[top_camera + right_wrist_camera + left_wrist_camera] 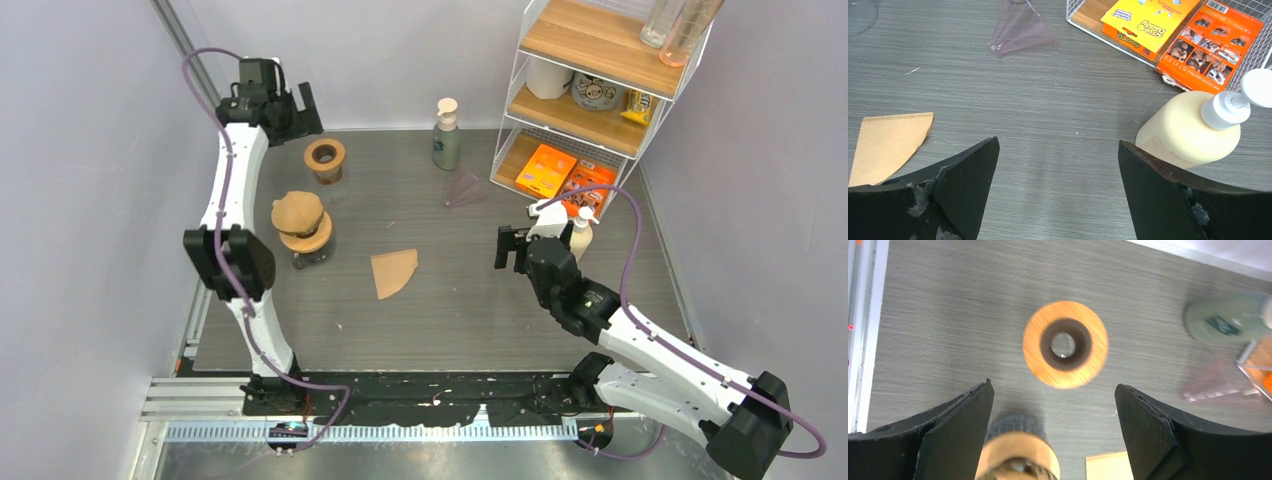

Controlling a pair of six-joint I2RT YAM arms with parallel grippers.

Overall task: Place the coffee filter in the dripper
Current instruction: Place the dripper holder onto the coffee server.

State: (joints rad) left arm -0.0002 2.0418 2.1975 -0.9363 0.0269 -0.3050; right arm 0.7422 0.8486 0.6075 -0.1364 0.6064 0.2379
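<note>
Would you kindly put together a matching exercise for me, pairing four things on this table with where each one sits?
Things:
1. flat brown paper coffee filter
2. round wooden ring with a dark centre hole
3. cream plastic pump bottle
4. grey-green pump bottle

Places:
A. back centre of the table
B. far left, close by the open left fingers
C. lying flat mid-table, between the two arms
D. on the right, in front of the wire shelf

Pairs: 1-C, 2-B, 3-D, 4-A
</note>
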